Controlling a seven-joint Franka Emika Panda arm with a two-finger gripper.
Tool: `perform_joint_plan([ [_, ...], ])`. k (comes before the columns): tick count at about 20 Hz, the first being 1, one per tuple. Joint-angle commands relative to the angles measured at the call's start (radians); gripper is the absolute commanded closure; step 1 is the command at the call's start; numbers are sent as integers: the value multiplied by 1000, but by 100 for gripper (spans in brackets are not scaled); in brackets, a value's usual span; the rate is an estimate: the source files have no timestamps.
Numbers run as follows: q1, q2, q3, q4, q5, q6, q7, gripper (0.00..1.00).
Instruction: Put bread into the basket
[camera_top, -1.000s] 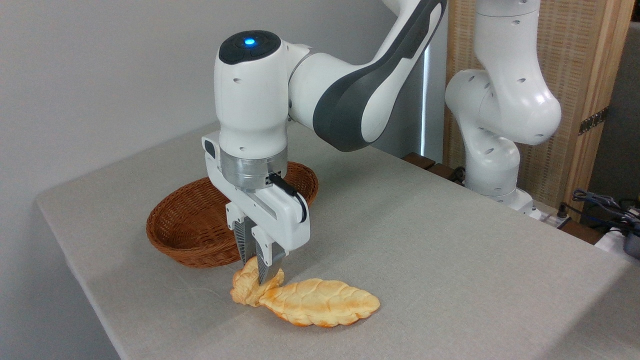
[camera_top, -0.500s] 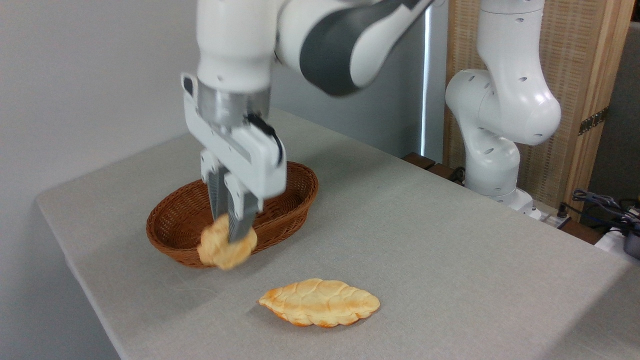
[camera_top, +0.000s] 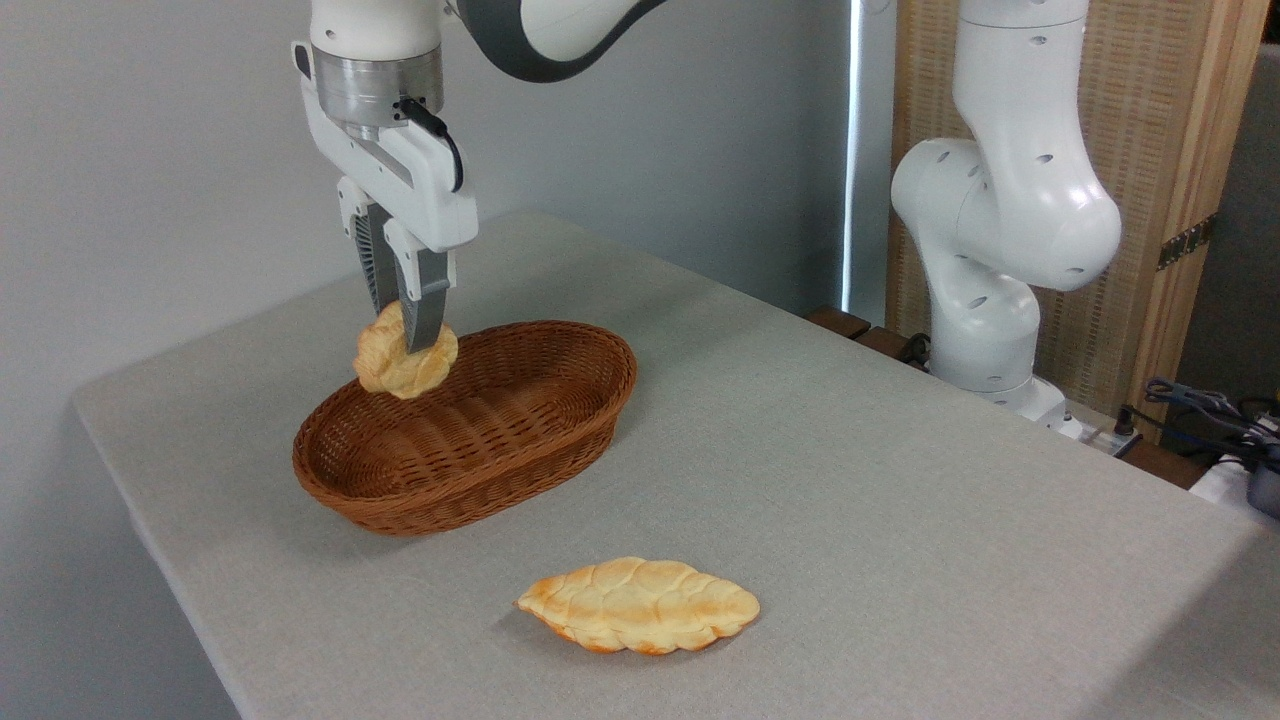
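Observation:
The small golden-tan ridged bread (camera_top: 402, 363) hangs in the air above the far left part of the oval brown wicker basket (camera_top: 560, 455). My gripper (camera_top: 403, 330) points straight down and is shut on the bread, its fingers pinching the bread's top. The bread sits a little above the basket's rim and touches nothing else. The basket holds nothing that I can see and stands on the grey table.
A longer flat braided loaf (camera_top: 640, 604) lies on the table in front of the basket, nearer the front edge. The arm's white base (camera_top: 985, 330) stands at the back right, with cables (camera_top: 1210, 410) beside it. The table's left edge runs close to the basket.
The gripper lifted the bread off the table from beside the braided loaf, then carried it up and back to the left over the basket. The loaf stayed put.

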Motion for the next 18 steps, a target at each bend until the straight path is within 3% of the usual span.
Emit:
perform_joint_plan([
  [1, 5, 0, 0, 14, 16, -31, -15, 0],
  [4, 5, 2, 8, 15, 25, -39, -13, 0],
  [7, 25, -3, 22, 17, 82, -40, -10, 0],
  [9, 46, -6, 63, 34, 119, -55, -9, 0],
  [15, 46, -7, 216, 48, 119, -68, 40, 0],
  [18, 46, -9, 240, 64, 111, -80, 54, 0],
])
